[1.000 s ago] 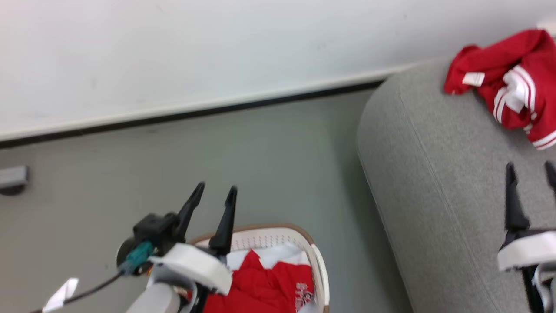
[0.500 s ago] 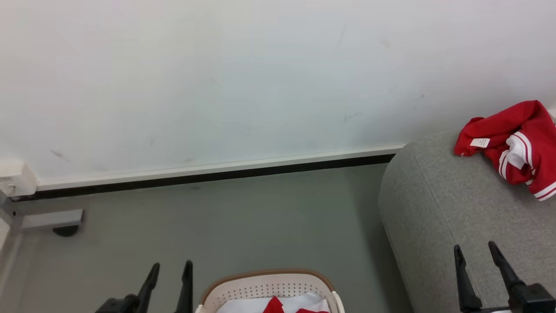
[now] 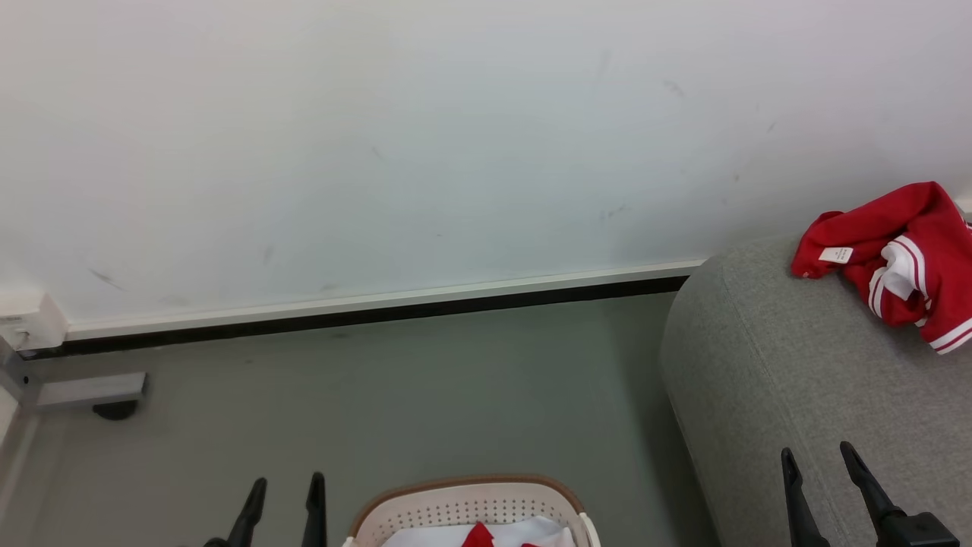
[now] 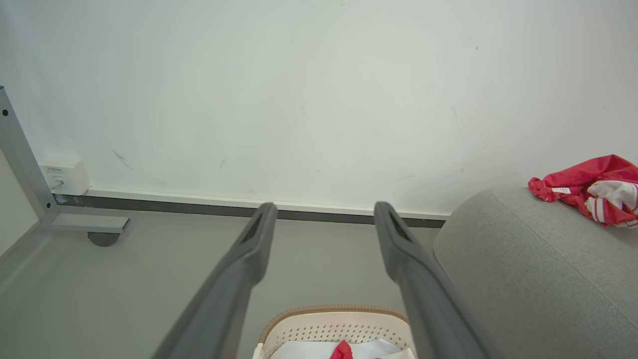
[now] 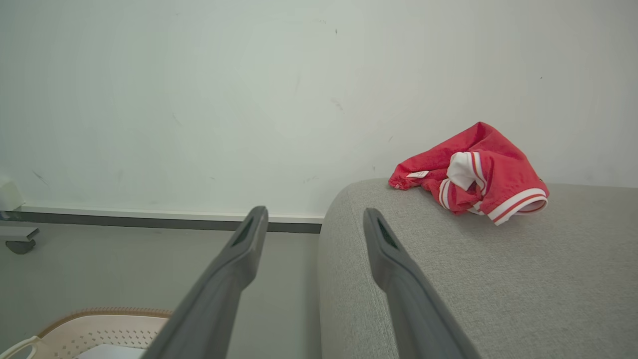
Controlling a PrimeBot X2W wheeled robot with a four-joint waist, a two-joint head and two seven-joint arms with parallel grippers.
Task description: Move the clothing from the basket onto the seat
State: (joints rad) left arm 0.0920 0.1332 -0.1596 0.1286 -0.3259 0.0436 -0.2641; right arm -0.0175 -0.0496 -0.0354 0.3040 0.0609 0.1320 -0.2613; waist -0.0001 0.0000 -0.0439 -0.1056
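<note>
One red garment with white stripes (image 3: pixel 896 262) (image 5: pixel 473 174) (image 4: pixel 593 187) lies crumpled on the grey seat (image 3: pixel 790 380) (image 5: pixel 473 279) (image 4: pixel 523 269) by the wall. At the head view's bottom edge the cream basket (image 3: pixel 471 505) (image 4: pixel 334 324) (image 5: pixel 94 329) stands on the floor with more clothing (image 3: pixel 478 535) (image 4: pixel 341 350) in it, red and white, mostly cut off. My left gripper (image 3: pixel 282 490) (image 4: pixel 324 214) is open and empty, left of the basket. My right gripper (image 3: pixel 818 463) (image 5: pixel 314 217) is open and empty over the seat's front part.
A white wall with a dark skirting strip (image 3: pixel 364 311) runs behind the grey floor. A grey metal frame foot with a castor (image 3: pixel 91 395) (image 4: pixel 94 229) and a small white wall box (image 4: pixel 62 175) stand at the far left.
The head camera has tilted up, so the basket and both grippers have sunk toward the bottom edge. Both grippers stay open. The garment on the seat lies as before.
</note>
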